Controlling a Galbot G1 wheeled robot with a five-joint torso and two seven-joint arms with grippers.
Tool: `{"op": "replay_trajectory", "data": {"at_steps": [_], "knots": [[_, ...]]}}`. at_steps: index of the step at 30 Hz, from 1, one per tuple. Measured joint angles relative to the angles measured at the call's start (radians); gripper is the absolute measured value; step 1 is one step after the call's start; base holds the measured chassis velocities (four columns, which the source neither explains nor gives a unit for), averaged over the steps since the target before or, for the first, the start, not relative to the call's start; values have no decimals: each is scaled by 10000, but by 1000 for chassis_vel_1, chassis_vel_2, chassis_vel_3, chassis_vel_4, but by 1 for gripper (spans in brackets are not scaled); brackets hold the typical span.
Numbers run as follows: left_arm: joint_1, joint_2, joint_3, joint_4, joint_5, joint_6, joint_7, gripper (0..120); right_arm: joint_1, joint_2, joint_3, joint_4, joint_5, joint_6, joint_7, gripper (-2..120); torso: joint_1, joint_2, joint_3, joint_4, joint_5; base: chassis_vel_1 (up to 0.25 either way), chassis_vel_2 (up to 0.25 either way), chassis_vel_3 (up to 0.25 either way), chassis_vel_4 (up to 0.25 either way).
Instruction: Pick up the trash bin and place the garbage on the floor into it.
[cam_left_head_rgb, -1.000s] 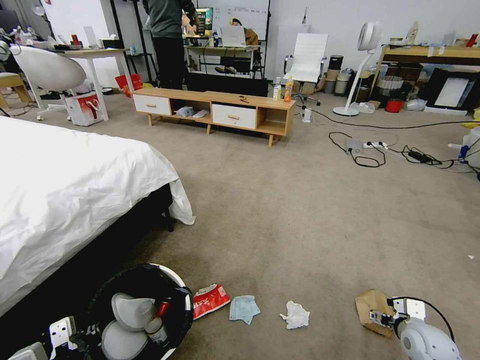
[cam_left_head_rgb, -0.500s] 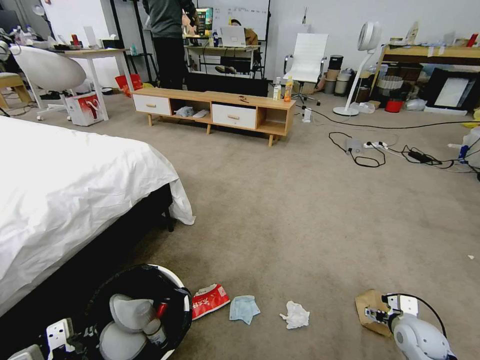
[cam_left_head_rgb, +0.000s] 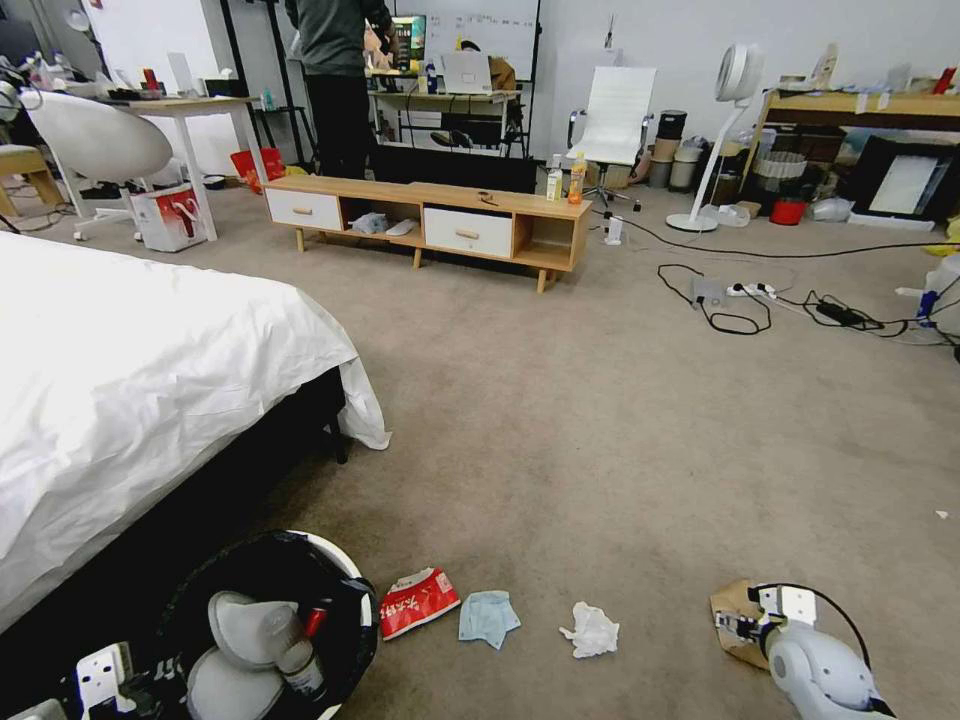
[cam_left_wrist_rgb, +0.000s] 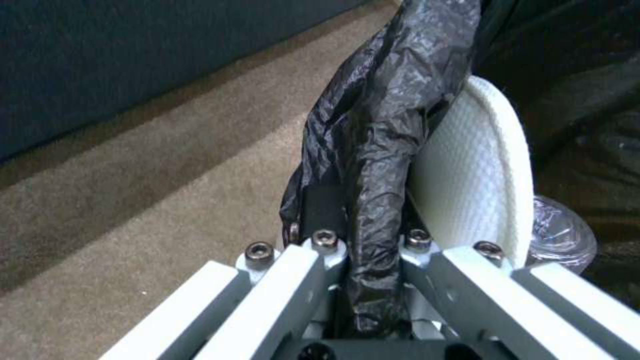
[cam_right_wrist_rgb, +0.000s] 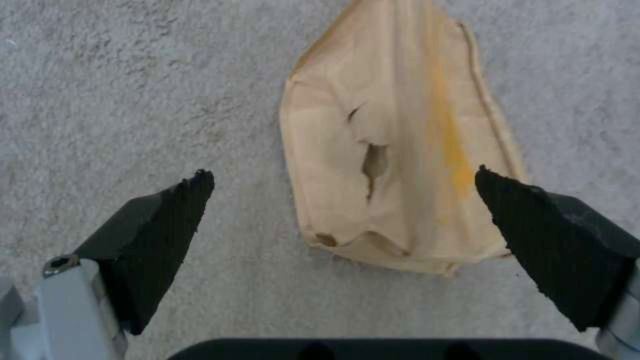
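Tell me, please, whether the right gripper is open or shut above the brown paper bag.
Open: the right gripper's black fingertips stand wide apart above the crumpled brown paper bag, not touching it.

One trash bin (cam_left_head_rgb: 345, 590), four pieces of garbage on the floor (cam_left_head_rgb: 600, 420): wrapper (cam_left_head_rgb: 418, 602), mask (cam_left_head_rgb: 488, 616), tissue (cam_left_head_rgb: 591, 630), paper bag (cam_left_head_rgb: 735, 612).

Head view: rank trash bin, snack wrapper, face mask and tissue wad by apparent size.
1. trash bin, nearest the camera
2. snack wrapper
3. face mask and tissue wad look much alike; not ranked.

Left pincer (cam_left_wrist_rgb: 363, 280) clamped, right pincer (cam_right_wrist_rgb: 343, 195) agape.
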Motion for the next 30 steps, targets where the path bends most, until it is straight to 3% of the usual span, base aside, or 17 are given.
{"op": "replay_trajectory", "data": {"at_steps": [10,30], "knots": [[-35,45,-64,80,-53,14,1,2,356,274,-167,-570,-124,103,-73,100,0,0,0,0,1,0,0,0,0],[-26,18,-48,143,-73,17,-7,2,478,78,-162,-860,-240,307,-96,100,0,0,-1,-2,2,0,0,0,0]]}}
